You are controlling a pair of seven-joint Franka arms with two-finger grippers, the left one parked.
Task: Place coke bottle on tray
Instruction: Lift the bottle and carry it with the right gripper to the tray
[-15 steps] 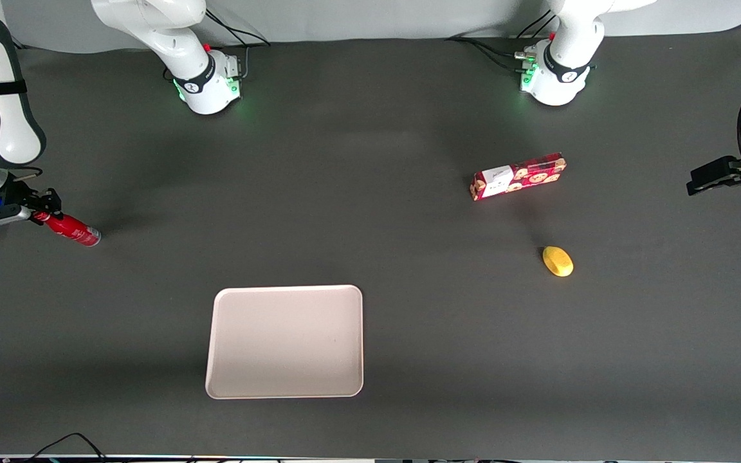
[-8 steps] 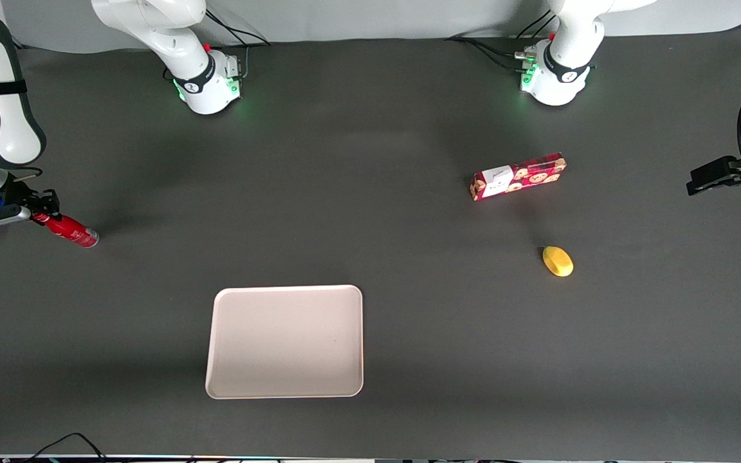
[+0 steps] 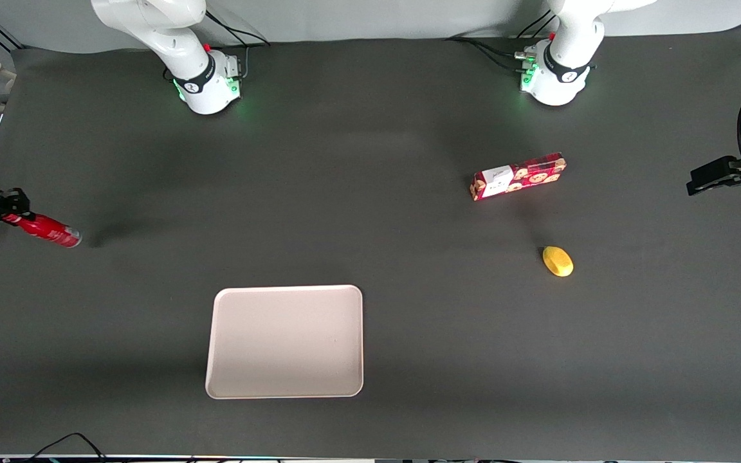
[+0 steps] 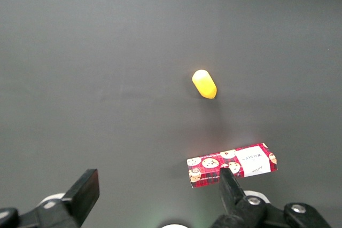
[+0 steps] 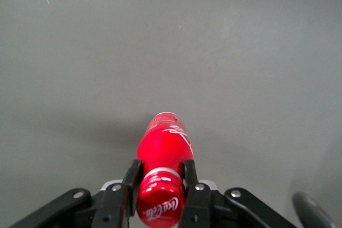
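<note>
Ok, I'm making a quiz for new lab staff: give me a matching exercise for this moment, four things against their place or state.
Things:
1. coke bottle
2. tray
3. lemon
4. cookie box

Places or states:
A. lying flat, farther from the front camera than the lemon
B. held at the neck by the gripper, at the working arm's end
C. nothing on it
D. small, yellow, toward the parked arm's end

Pairs: 1-B, 2-C, 3-D, 4-A

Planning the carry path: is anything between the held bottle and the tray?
Nothing visible. The gripper, at the working arm's end of the table, has its jaws shut on the bottle. Only bare table lies between it and the tray, which is nearer the camera.
</note>
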